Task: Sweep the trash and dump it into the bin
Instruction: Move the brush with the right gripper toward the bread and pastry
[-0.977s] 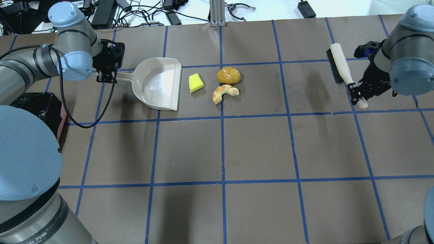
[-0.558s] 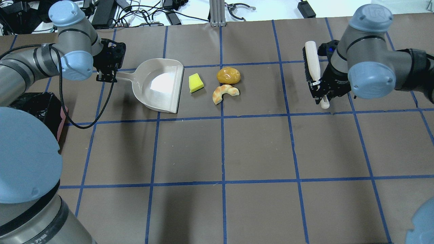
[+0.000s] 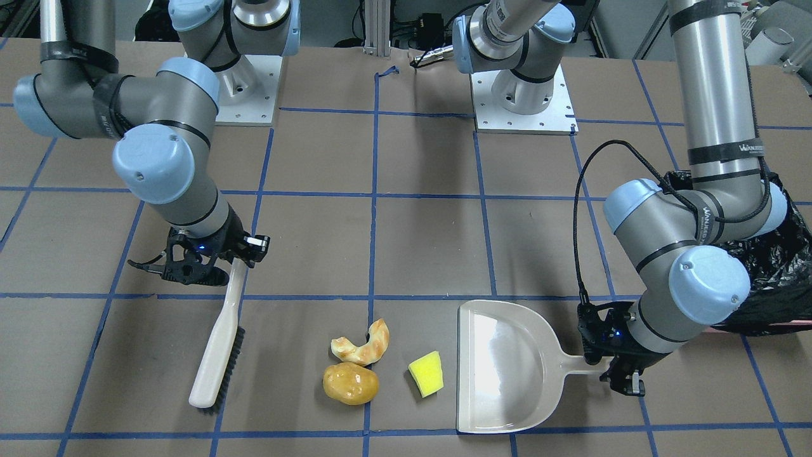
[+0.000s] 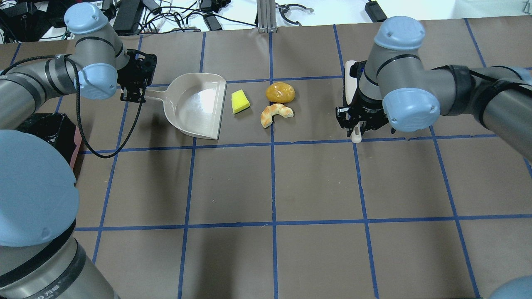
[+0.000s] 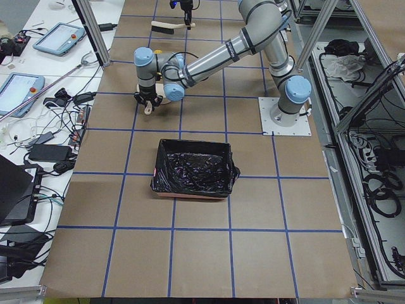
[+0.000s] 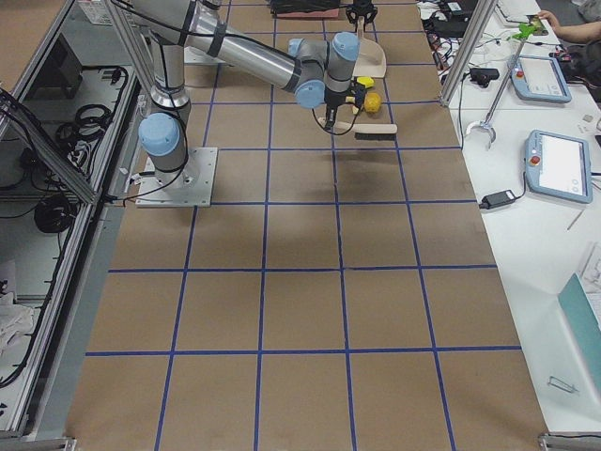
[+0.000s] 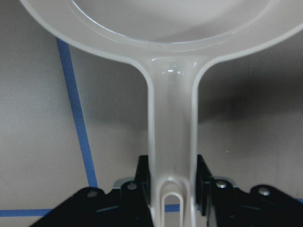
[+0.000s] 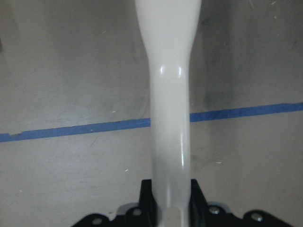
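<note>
The trash lies together on the table: a yellow sponge wedge [image 4: 240, 101], a golden-brown lump [image 4: 280, 92] and a tan croissant piece [image 4: 274, 114]. My left gripper [image 4: 133, 93] is shut on the handle of the beige dustpan [image 4: 195, 104], whose open edge faces the sponge a little apart from it. My right gripper [image 4: 353, 122] is shut on the handle of a white brush [image 3: 219, 343], which is right of the trash and apart from it in the overhead view. The bin [image 5: 193, 168], pink-sided with a black bag, stands behind my left arm.
The bin also shows at the overhead view's left edge [image 4: 50, 128]. Cables and power bricks [image 4: 174, 16] lie beyond the table's far edge. A black cable [image 4: 104, 137] hangs from my left wrist. Blue tape lines grid the brown table.
My right arm has carried the brush leftward, from the table's right side to just right of the trash. The left gripper and dustpan have shifted only slightly.
</note>
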